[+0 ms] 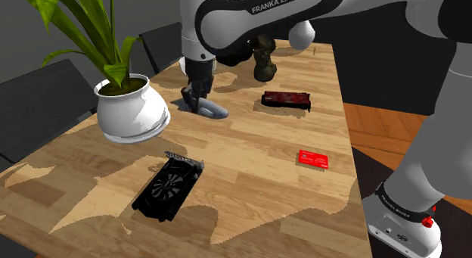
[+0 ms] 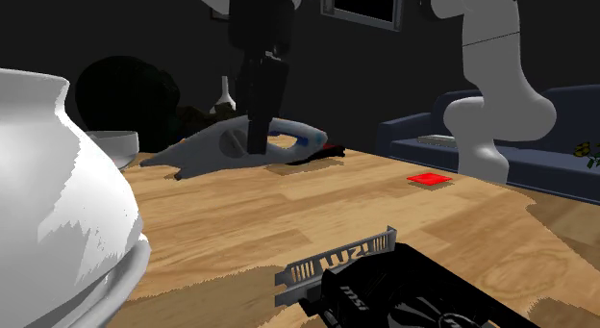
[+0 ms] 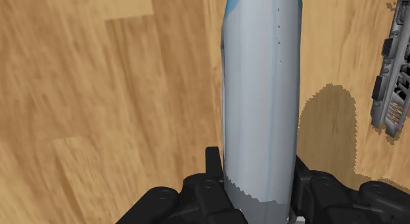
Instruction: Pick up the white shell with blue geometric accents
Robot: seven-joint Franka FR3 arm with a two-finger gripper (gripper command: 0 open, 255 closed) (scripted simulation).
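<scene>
Claw: I see my black claw [image 1: 198, 91] lowered to the wooden table [image 1: 249, 181], fingers [image 3: 213, 165] pressed against both flanks of the shell.
Shell: the shell [image 3: 263, 91] is pale grey-white with blue edging, long and narrow, clamped in the claw and lying low on the tabletop beneath it.
Pot: a white pot [image 1: 135, 113] stands just beside the claw, holding dark soil and a green leafy plant [image 1: 87, 29].
Graphics card: a black graphics card [image 1: 168, 187] lies flat near the claw, apart from the shell.
Red card: a red card [image 1: 313, 158] lies flat, well apart from the claw.
</scene>
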